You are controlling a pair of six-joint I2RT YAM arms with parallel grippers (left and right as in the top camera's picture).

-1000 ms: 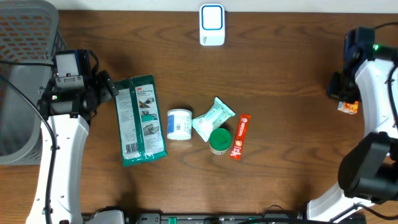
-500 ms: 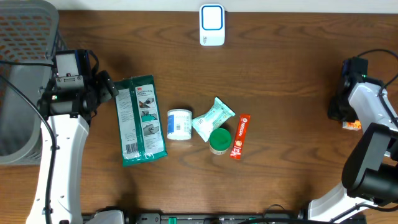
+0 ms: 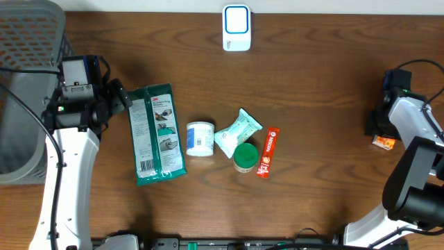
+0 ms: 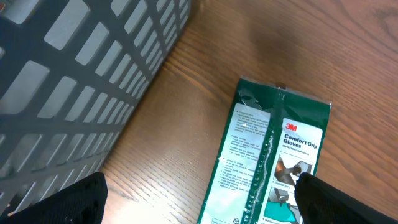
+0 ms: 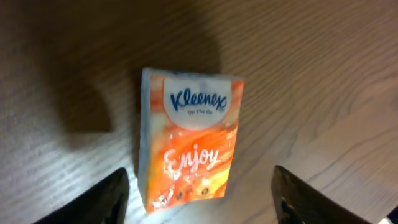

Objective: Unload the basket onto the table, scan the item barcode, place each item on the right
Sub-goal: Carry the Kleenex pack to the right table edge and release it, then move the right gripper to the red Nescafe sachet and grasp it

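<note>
Both wide; right tool [image 5: 200, 183] fingers flank Kleenex pack [image 5: 189, 140] lying on table [image 5: 311, 74]; left tool [image 4: 200, 190] empty

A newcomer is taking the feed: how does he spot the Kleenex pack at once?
Go to the wooden table's far right side, away from the cluster in the middle. Between the open fingers of the right claw, a Kleenex pack lies flat. It alone is orange and white, printed "Enjoy".
</note>
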